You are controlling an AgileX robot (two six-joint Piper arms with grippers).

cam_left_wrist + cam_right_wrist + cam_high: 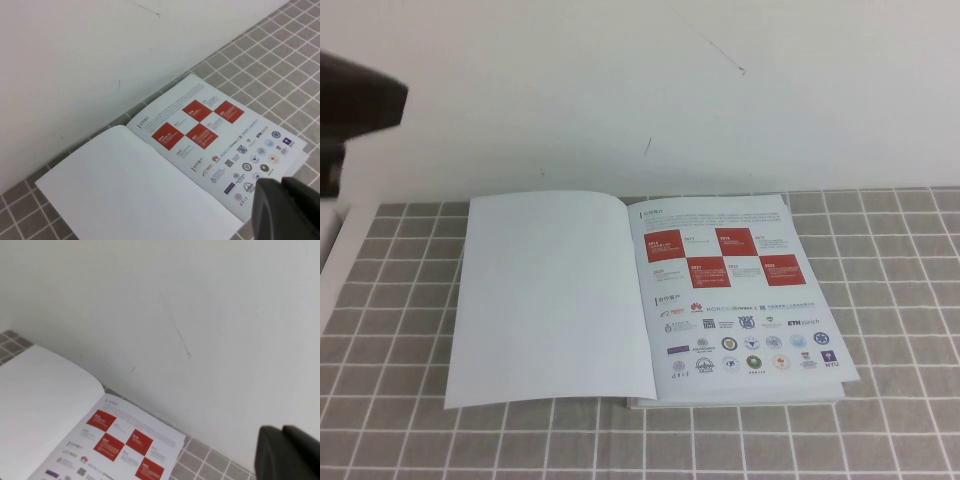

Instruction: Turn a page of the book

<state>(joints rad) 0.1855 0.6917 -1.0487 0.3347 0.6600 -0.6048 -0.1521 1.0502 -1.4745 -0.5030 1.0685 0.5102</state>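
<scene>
The book lies open on the grey checked cloth, against the white wall. The page lies flat on the left with its blank white reverse facing up; its photo side is hidden. The inner page with red squares and logo rows faces up on the right. My left gripper is shut and empty, raised at the book's left side; in the high view a dark part of that arm shows at the far left. My right gripper is shut and empty, raised near the wall, off the book.
The checked cloth covers the table around the book. The white wall stands right behind the book's far edge. A white table edge shows at the far left.
</scene>
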